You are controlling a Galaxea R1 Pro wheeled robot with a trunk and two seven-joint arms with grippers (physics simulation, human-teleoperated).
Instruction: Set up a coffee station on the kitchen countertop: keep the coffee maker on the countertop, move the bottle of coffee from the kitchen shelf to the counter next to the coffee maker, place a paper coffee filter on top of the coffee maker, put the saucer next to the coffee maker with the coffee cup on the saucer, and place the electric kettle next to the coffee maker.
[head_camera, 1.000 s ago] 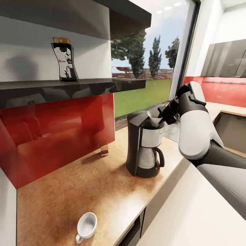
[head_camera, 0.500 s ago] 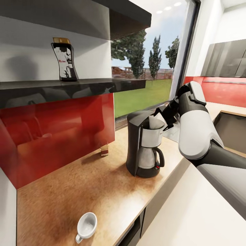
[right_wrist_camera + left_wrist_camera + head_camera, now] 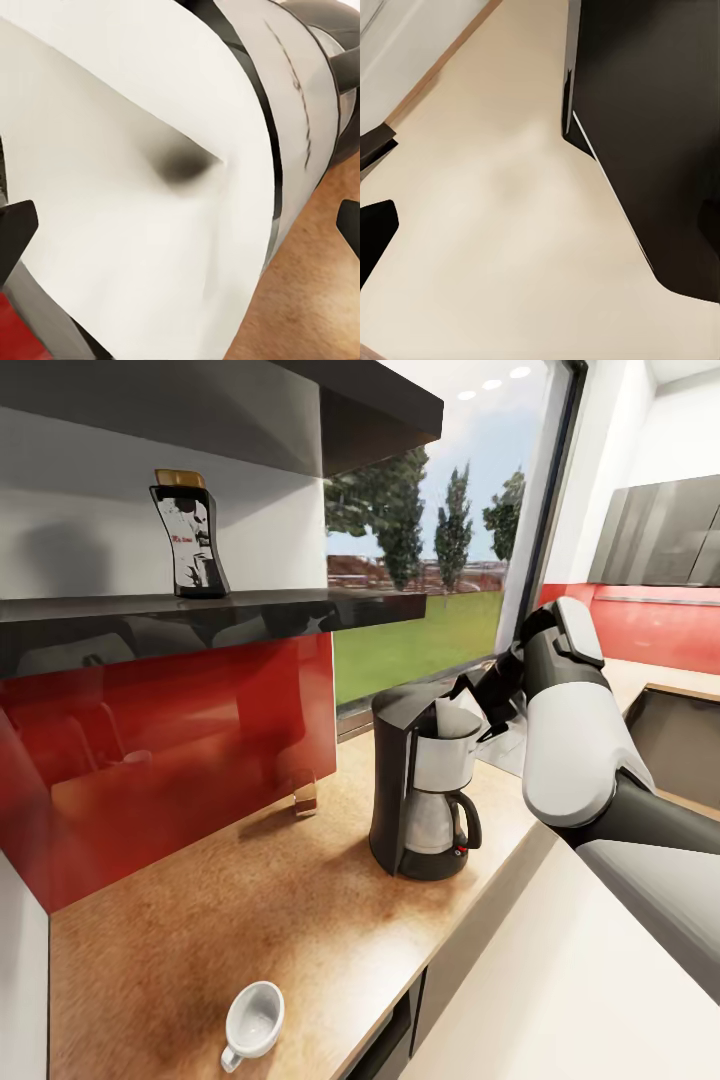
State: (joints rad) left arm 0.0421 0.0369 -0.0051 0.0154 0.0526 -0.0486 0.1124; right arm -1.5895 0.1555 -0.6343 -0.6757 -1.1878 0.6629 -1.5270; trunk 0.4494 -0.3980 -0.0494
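The black coffee maker with its steel carafe stands on the tan countertop by the window. A white paper coffee filter sits in its top, and the right wrist view shows that filter large and close. My right gripper hovers open just above and behind it, fingertips wide apart and off the paper. The bottle of coffee stands upright on the dark kitchen shelf. Near the counter's front edge, the white coffee cup stands upright. My left gripper is open over beige floor. Saucer and electric kettle are out of view.
A red glossy backsplash runs under the shelf, with a small tan object at its foot. A large window is behind the coffee maker. A dark upper shelf overhangs the bottle. A dark panel stands beside my left gripper.
My right gripper has let go of the filter and stayed close to it. The filter now rests on the coffee maker's top.
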